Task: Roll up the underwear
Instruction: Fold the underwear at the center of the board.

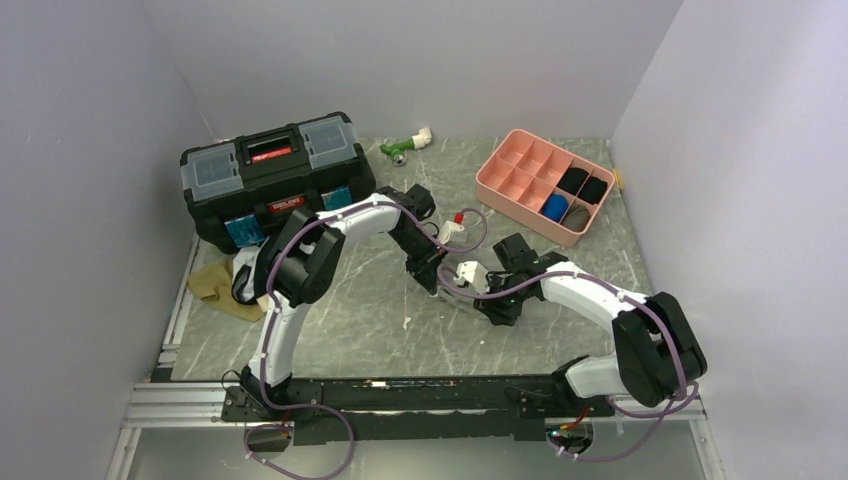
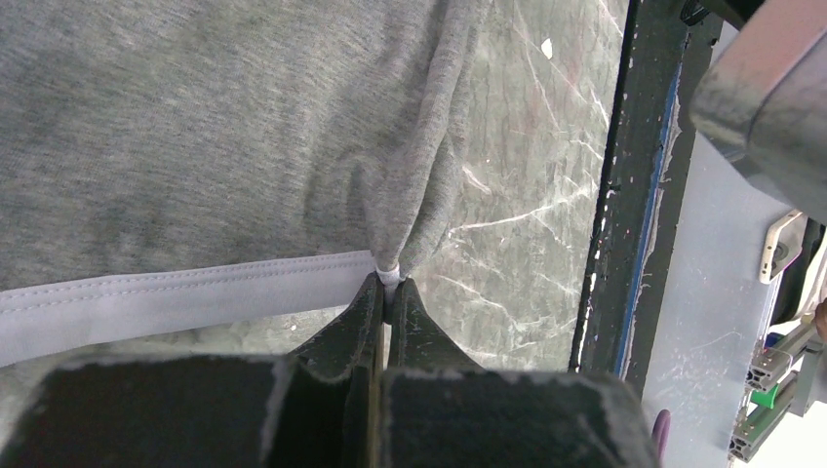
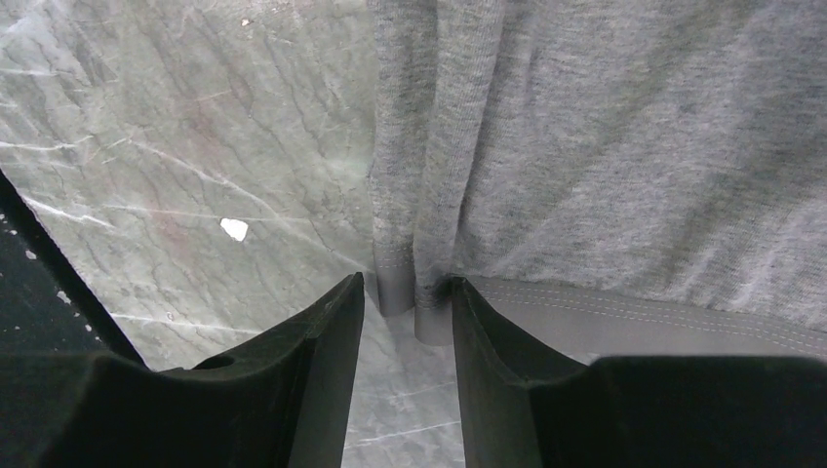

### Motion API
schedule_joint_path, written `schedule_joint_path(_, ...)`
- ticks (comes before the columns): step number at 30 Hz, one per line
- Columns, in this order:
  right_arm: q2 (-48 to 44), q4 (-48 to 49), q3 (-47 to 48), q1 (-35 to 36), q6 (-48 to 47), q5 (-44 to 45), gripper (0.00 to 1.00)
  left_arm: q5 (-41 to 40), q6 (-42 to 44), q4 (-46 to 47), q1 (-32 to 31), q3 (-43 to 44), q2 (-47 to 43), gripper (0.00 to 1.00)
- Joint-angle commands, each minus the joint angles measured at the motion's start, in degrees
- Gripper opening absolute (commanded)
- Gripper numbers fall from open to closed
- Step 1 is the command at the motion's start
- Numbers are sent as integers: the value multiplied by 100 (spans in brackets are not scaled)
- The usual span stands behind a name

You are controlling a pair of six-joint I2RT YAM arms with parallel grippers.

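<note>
Setting up the roll, the left gripper (image 2: pixel 388 289) pinches the waistband (image 2: pixel 146 292) of the soft grey cloth underwear (image 2: pixel 195 127) while the right gripper (image 3: pixel 405 285) straddles its fold, spread (next, probably: clamp).

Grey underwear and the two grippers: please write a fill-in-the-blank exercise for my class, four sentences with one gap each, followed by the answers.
1. The left gripper is ____ on the waistband of the grey underwear.
2. The right gripper is ____, with a folded edge of the cloth between its fingers.
3. The compartment tray is ____ in colour.
4. In the top view, the toolbox stands to the ____ of the tray.

Missing words: shut; open; pink; left.
</note>
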Motion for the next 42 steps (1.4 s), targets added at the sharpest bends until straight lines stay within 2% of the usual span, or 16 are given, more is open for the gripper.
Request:
schedule_joint_path(1,86,145,26,59,188,46,40,273,-59,-36,9,125,73,0)
schedule_joint_path(8,177,170,17,113,309,203,38,306,-67,-19,7,65,61,0)
schedule_joint_path(14,81,204,17,114,355,375,24,355,-14,-33,9,-27,26,0)
schedule_joint_path(22,-185,32,60,114,313,400,13,293,56,-52,4,-188,-60,0)
schedule_joint_path(29,-342,-496,215,110,120,23,1,110,100,4,9,-542,-388,0)
schedule_joint_path(36,-448,-1321,688,114,97,-598,0,238,43,-53,-63,-1013,-809,0)
schedule_joint_path(42,-496,-1569,1019,16,87,-547,0,500,187,-553,-52,-601,-813,0)
